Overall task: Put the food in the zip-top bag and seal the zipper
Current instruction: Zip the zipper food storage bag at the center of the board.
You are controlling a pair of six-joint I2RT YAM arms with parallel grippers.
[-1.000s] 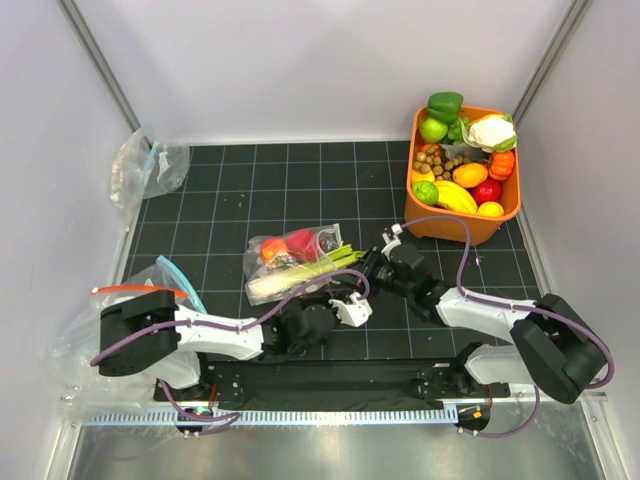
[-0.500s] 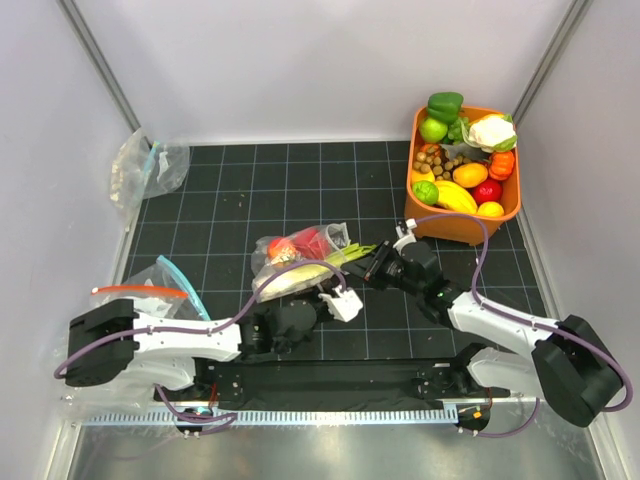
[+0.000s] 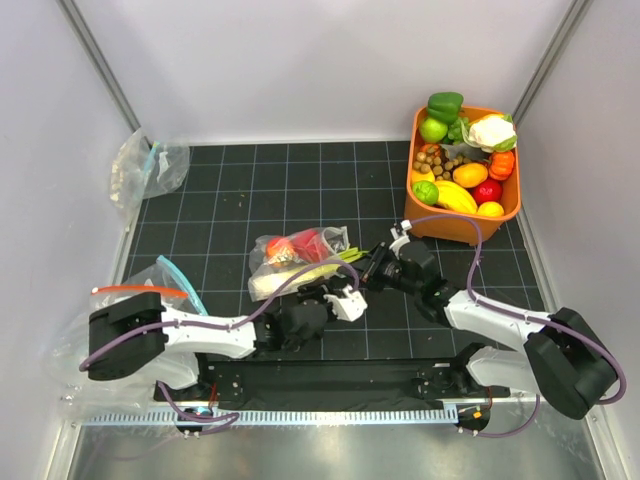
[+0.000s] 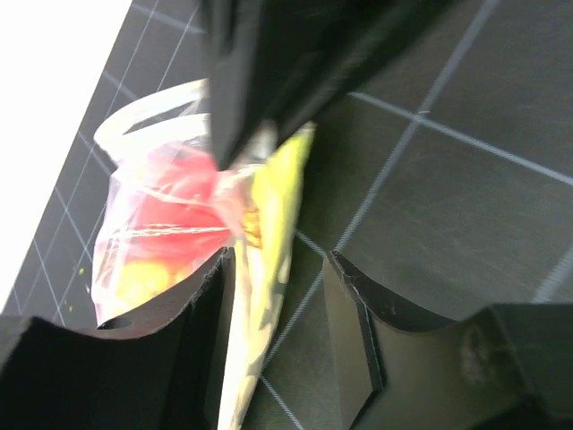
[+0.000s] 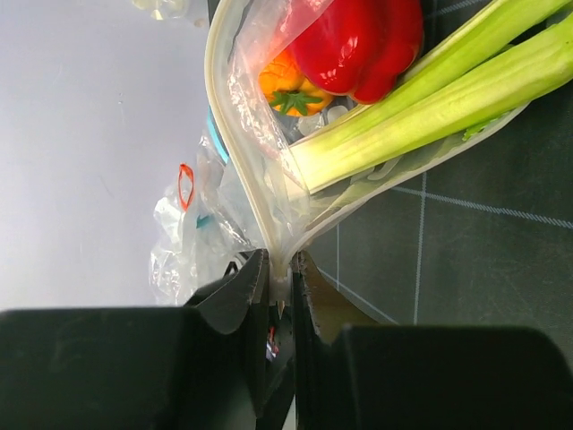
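**Bag held at its mouth on the black grid mat**

We see a black table [image 3: 250,190] marked with a pale grid. White walls [image 3: 320,70] close it in on the left, the far side and the right. An orange basket [image 3: 505,215] of toy produce sits in the far right corner. Crumpled spare bags [image 3: 150,165] lie against the left wall at the far side, and another bag with a red-orange strip [image 3: 140,292] lies at the near left.

The zip-top bag [image 3: 290,262] lies on the mat near the middle, between the two arms' reach. Inside it are the celery [image 5: 430,98], a red pepper [image 5: 358,40] and a small orange fruit [image 5: 286,90]. The celery's leafy end pokes out to the right through the mouth.

The right gripper [image 5: 279,269] is clamped together on the zipper [image 5: 235,152] at the corner of the mouth. From there the pale strip splits and loops around the food, so the mouth gapes unsealed.

The left gripper [image 4: 279,260] hangs just near of the bag with its jaws apart. The bag's edge and the pale stalk run between its fingers [image 4: 354,331].
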